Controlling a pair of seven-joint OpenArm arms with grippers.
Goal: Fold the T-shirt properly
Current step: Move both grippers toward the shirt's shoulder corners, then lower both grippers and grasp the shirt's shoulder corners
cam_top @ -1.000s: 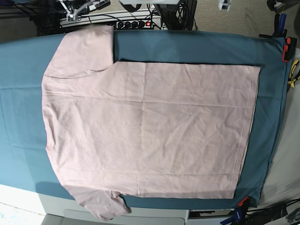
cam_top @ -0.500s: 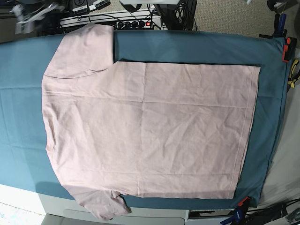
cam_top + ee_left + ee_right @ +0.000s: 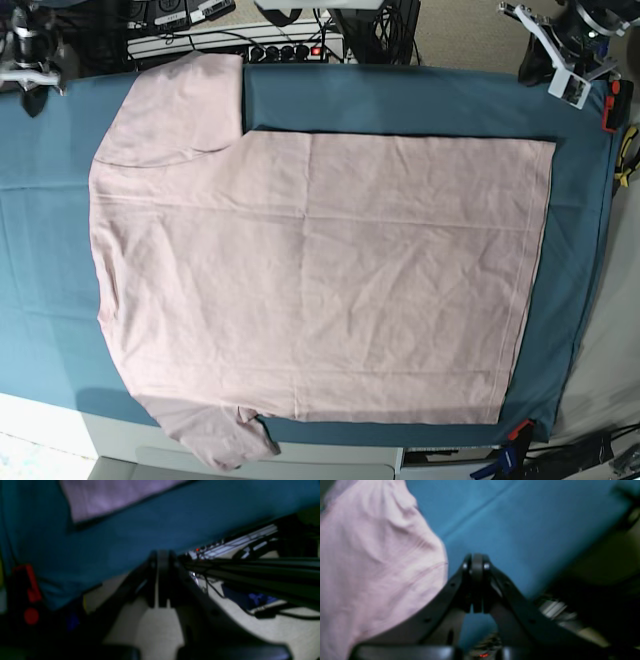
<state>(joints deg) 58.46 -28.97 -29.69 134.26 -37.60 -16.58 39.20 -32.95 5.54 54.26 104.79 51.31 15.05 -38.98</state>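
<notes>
The pale pink T-shirt (image 3: 320, 270) lies spread flat on the teal cloth (image 3: 420, 100), plain side up, with its sleeves at the left and its hem at the right. My right gripper (image 3: 33, 78) hovers over the far left corner of the cloth, left of the upper sleeve (image 3: 370, 560), shut and empty (image 3: 475, 557). My left gripper (image 3: 566, 84) hangs over the far right corner, beyond the hem corner (image 3: 112, 497), also shut with nothing in it (image 3: 161, 553).
Red clamps (image 3: 609, 105) pin the cloth at the right corners; one shows in the left wrist view (image 3: 30, 587). Electronics and cables (image 3: 240, 40) sit behind the table's far edge. The lower sleeve (image 3: 215, 440) hangs past the near edge.
The right gripper has swung leftward along the far edge to the left corner. The left gripper has come into view at the far right corner. The T-shirt has not moved.
</notes>
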